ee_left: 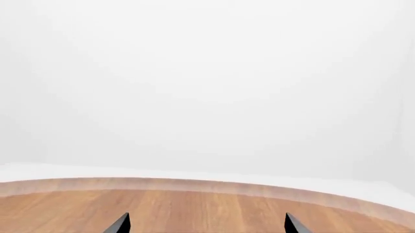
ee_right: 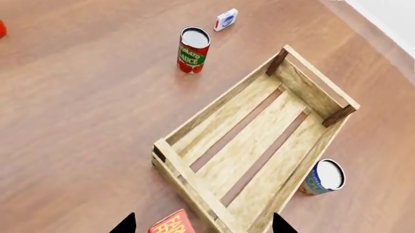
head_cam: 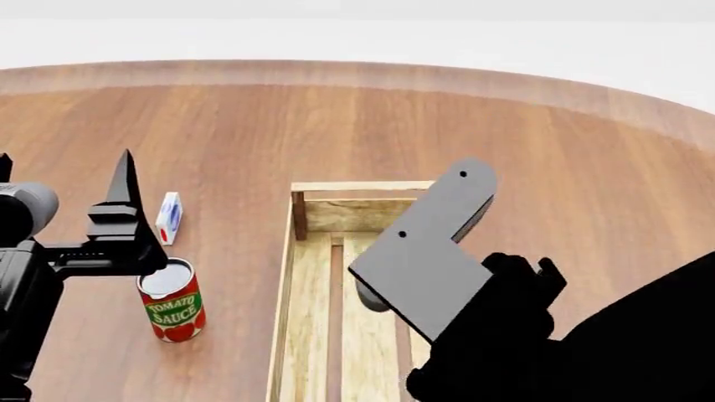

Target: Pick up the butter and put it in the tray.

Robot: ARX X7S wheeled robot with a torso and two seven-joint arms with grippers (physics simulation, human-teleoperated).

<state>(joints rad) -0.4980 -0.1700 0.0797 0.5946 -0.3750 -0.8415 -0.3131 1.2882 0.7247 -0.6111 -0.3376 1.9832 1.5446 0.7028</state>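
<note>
A: We see the long pale wooden slatted tray [ee_right: 259, 145] lying empty on the round brown wooden table [ee_right: 84, 107].
B: The red-and-orange butter box [ee_right: 172, 224] sits just outside the tray's near end wall, between our right gripper's [ee_right: 202, 224] wide-spread fingertips.
A: Our left gripper [ee_left: 207, 224] also gapes wide, holding nothing.

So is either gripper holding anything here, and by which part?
Nothing is held. The left gripper and right gripper are open; the butter lies on the table.
</note>
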